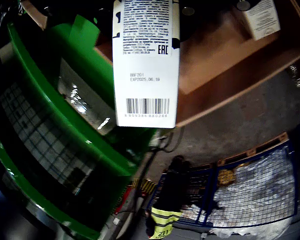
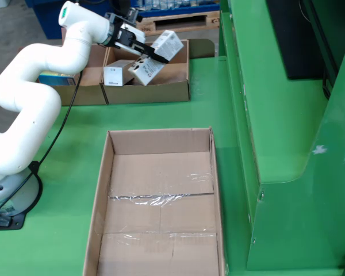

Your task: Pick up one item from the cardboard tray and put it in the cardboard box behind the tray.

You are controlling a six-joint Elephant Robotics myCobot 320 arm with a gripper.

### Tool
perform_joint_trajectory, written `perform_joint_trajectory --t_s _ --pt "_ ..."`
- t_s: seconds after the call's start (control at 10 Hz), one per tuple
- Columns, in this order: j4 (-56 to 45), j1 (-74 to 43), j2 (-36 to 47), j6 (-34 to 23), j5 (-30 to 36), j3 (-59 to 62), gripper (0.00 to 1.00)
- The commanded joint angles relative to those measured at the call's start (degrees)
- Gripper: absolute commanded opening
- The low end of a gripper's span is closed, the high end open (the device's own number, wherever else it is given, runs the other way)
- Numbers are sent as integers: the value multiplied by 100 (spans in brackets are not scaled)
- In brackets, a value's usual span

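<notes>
In the standing view my gripper (image 2: 157,55) is shut on a white carton (image 2: 168,42) and holds it tilted over the small cardboard box (image 2: 149,92) at the far end of the table. One more white carton lies inside that box. The big flat cardboard tray (image 2: 106,190) lies nearer the camera, and nothing shows in it. In the gripper view the held carton (image 1: 146,65) fills the top centre, barcode end down, above the brown box floor (image 1: 225,55). Another white carton (image 1: 261,17) lies at the top right. My fingers do not show there.
A second cardboard box (image 2: 83,86) with a blue item (image 2: 54,79) stands left of the small box. A tall green machine frame (image 2: 287,115) walls the right side. The arm's base (image 2: 11,195) is at the left. A blue wire cage (image 1: 255,190) stands on the floor.
</notes>
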Motion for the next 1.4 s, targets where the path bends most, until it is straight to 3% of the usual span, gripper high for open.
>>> perform_joint_trajectory --t_s 0.0,0.2,1.3 --pt "53 307 134 -271 -35 123 0" --pt "53 307 133 -15 -36 123 0" --pt "53 307 133 -18 -36 123 0"
